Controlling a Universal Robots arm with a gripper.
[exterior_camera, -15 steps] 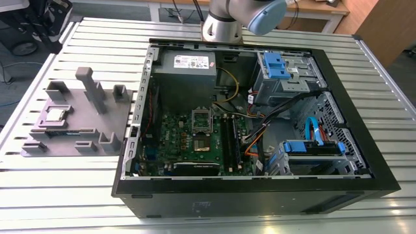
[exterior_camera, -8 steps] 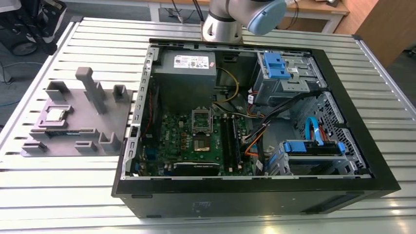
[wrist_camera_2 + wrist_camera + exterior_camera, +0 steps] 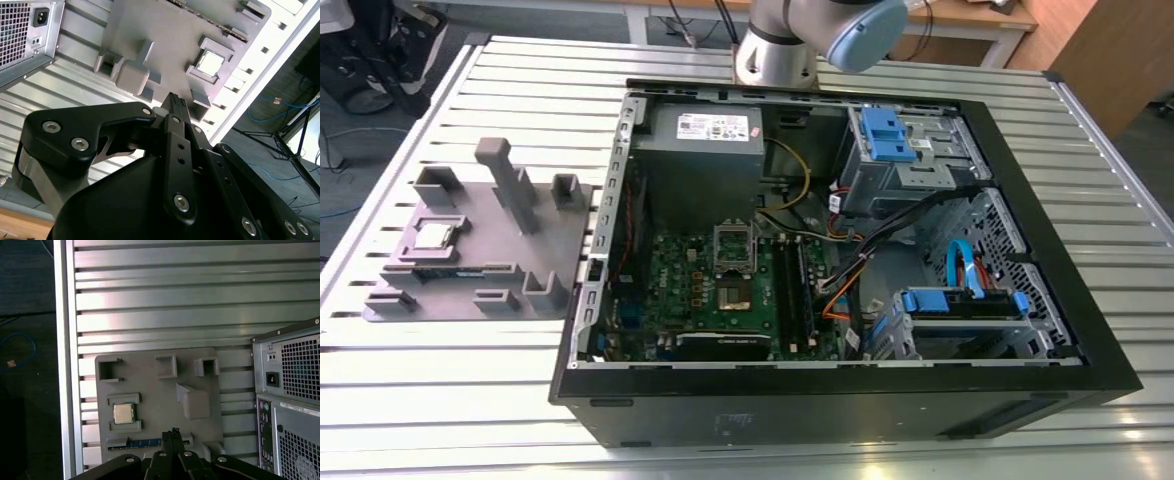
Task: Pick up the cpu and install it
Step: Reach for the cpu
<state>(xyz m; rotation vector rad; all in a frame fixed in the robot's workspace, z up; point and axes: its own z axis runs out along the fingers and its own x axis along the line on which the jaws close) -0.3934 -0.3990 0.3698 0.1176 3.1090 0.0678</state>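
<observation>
The cpu [image 3: 432, 235], a small square chip with a shiny metal top, lies in a recess of the grey holder tray [image 3: 494, 260] at the exterior view's left, beside the open computer case [image 3: 854, 400]. Both wrist views look down on the cpu [image 3: 209, 62] [image 3: 123, 413] from well above. My gripper [image 3: 172, 433] [image 3: 175, 101] hangs high over the tray's edge, apart from the chip, its black fingers pressed together with nothing between them. Inside the case, the motherboard socket [image 3: 734, 294] sits in the middle of the green board.
A long green memory stick [image 3: 142, 443] lies in a slot of the tray near the cpu. Upright grey posts [image 3: 507, 180] rise from the tray. The ribbed metal table [image 3: 480, 400] ends close to the tray. The arm's base [image 3: 781, 50] stands behind the case.
</observation>
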